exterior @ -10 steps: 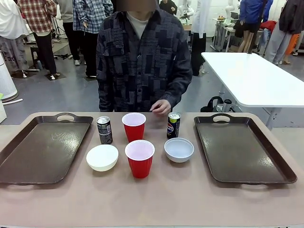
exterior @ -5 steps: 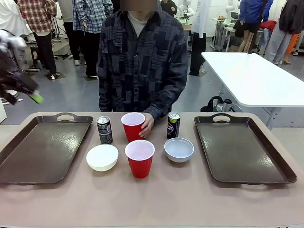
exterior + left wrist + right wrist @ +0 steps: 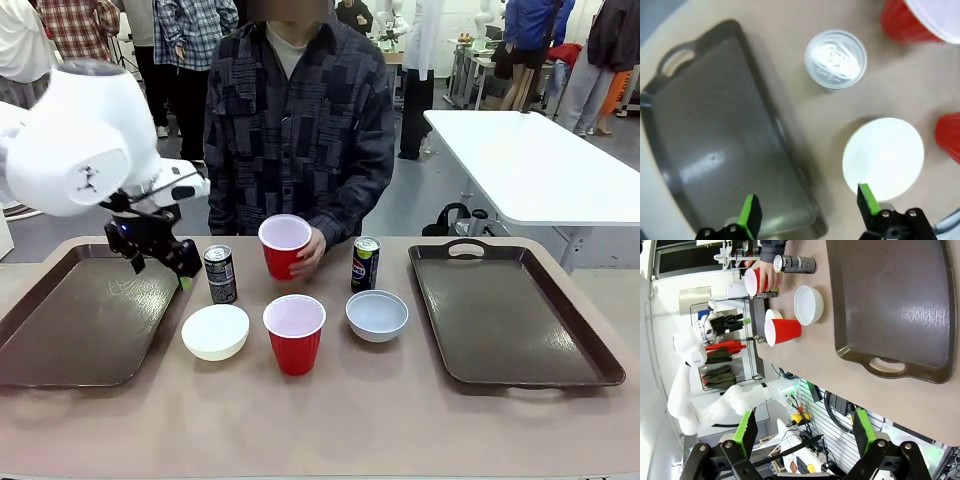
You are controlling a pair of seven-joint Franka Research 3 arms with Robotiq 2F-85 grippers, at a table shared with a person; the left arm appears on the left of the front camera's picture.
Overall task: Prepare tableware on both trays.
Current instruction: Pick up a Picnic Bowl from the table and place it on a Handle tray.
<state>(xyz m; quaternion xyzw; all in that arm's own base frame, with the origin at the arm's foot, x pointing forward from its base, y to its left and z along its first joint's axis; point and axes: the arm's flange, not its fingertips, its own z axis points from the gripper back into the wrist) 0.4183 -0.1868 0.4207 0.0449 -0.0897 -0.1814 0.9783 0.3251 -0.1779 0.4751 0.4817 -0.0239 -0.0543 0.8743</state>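
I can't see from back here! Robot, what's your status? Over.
Left gripper open, over left tray's rim by cream bowl. Right gripper open, holding nothing. Person's hand holds far red cup.

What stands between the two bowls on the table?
An upright red cup, touching neither the cream-white bowl nor the pale grey bowl, as the front view shows.

The left tray (image 3: 70, 330) and the right tray (image 3: 510, 320) are dark brown plastic with a glossy, light-reflecting floor, the near cup (image 3: 295, 335) is smooth red plastic, the left can (image 3: 835, 57) has a bright bare-metal top, the cream bowl (image 3: 215, 331) looks smooth and matt, and the table (image 3: 330, 420) is matt beige.
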